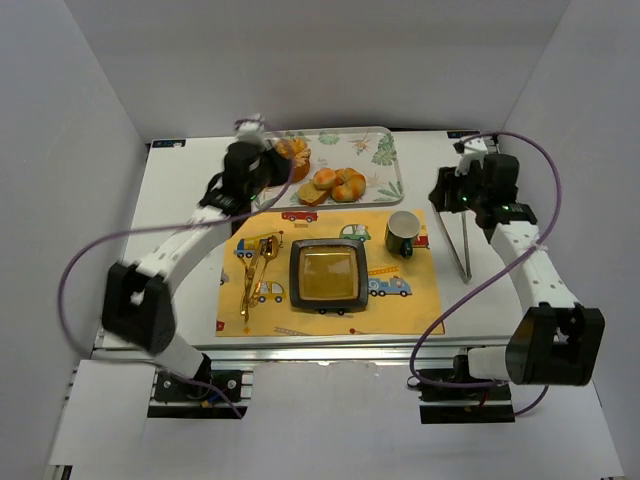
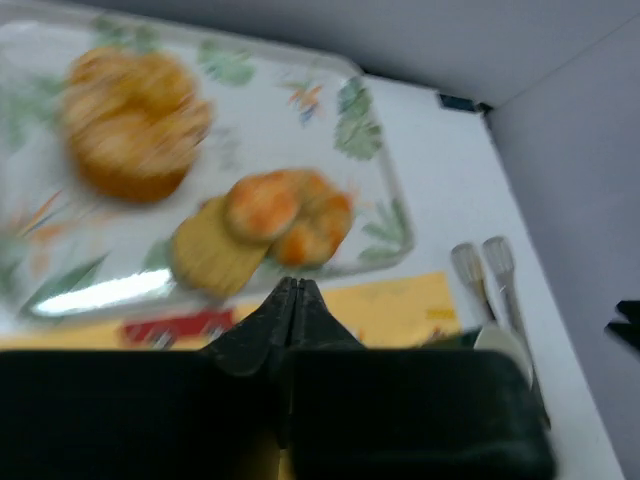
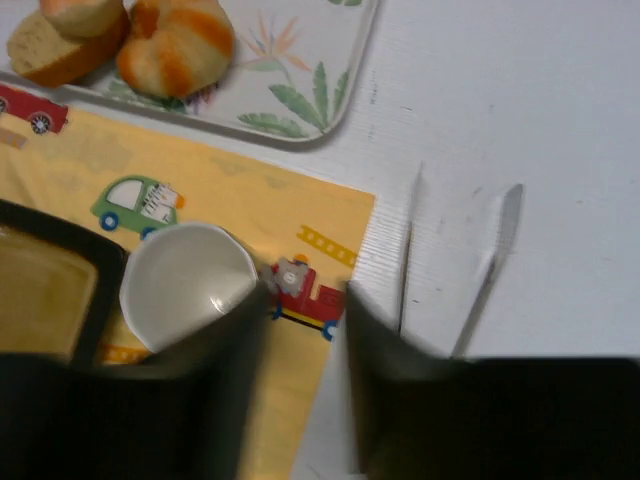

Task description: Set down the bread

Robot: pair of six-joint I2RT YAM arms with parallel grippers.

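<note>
The bread [image 1: 347, 185] is golden-brown, the tray [image 1: 386, 160] leaf-patterned, the placemat [image 1: 418, 302] yellow.

Enclosure of plain pale grey panels. Back wall [image 1: 320, 60] flat and unmarked. Left wall [image 1: 60, 220] and right wall [image 1: 600, 120] splay outward toward the camera.

Bench [image 1: 180, 190] white and matte, set tight against the back wall. A small dark fitting [image 1: 165, 144] sits at its far left corner.

Aluminium rail [image 1: 300, 345] runs along the near edge.

In front of it, a white surface [image 1: 330, 430]; floor or board, cannot tell.

Light soft and even, shadows faint.
</note>
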